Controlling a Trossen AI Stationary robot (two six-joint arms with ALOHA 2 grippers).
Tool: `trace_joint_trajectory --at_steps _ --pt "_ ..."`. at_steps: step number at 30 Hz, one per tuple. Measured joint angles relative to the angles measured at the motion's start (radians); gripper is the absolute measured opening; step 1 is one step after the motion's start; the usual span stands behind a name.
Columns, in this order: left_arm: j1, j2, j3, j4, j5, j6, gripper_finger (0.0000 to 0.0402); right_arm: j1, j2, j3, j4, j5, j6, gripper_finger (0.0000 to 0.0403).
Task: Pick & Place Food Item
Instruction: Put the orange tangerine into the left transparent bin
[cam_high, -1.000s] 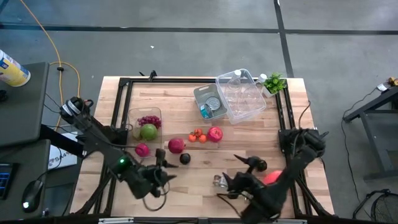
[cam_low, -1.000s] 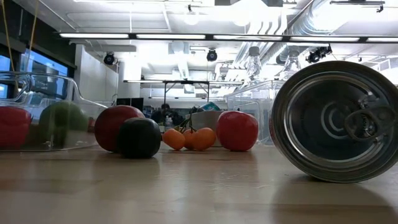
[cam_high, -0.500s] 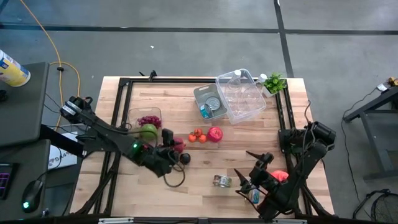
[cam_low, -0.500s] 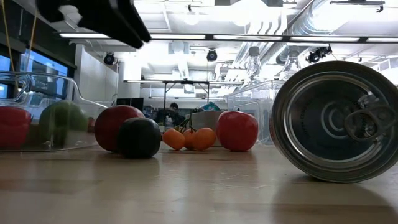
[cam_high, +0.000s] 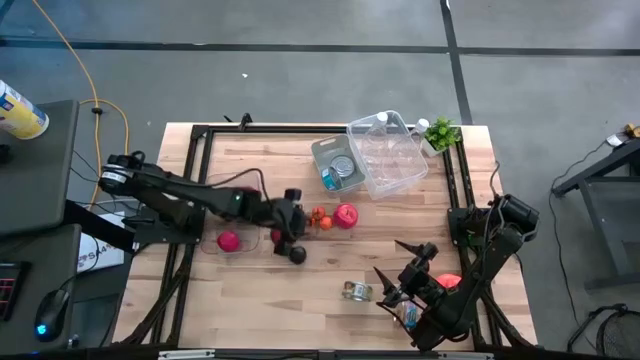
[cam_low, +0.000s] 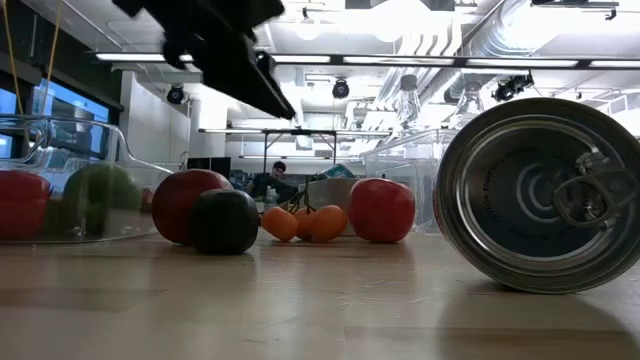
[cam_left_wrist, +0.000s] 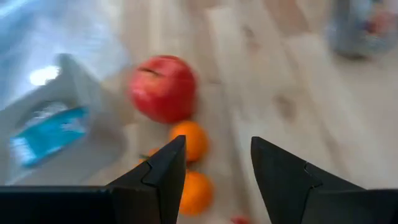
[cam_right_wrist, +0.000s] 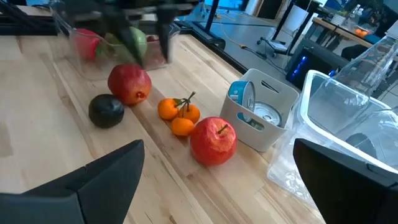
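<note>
Two fingers of the left gripper (cam_left_wrist: 217, 180) stand parted and empty above the oranges (cam_high: 319, 217) at mid-table, a red apple (cam_high: 346, 215) just beyond. Nothing is picked yet. The right gripper (cam_high: 392, 292) waits wide open near the front edge.

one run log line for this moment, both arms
left hand: open, empty, above dark fruit and oranges | right hand: open, empty, near can | red apple: on table
</note>
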Motion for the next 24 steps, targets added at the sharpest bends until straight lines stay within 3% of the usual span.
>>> trace_joint_trajectory --at_steps 8,24 --pt "0.121 0.0 -0.175 0.314 0.05 -0.032 0.0169 0.0 0.0 0.0 0.007 -0.002 -0.008 0.0397" --pt "0.175 0.026 -0.212 0.376 0.059 -0.041 0.0169 0.0 0.0 0.001 0.012 0.03 -0.034 0.0397"
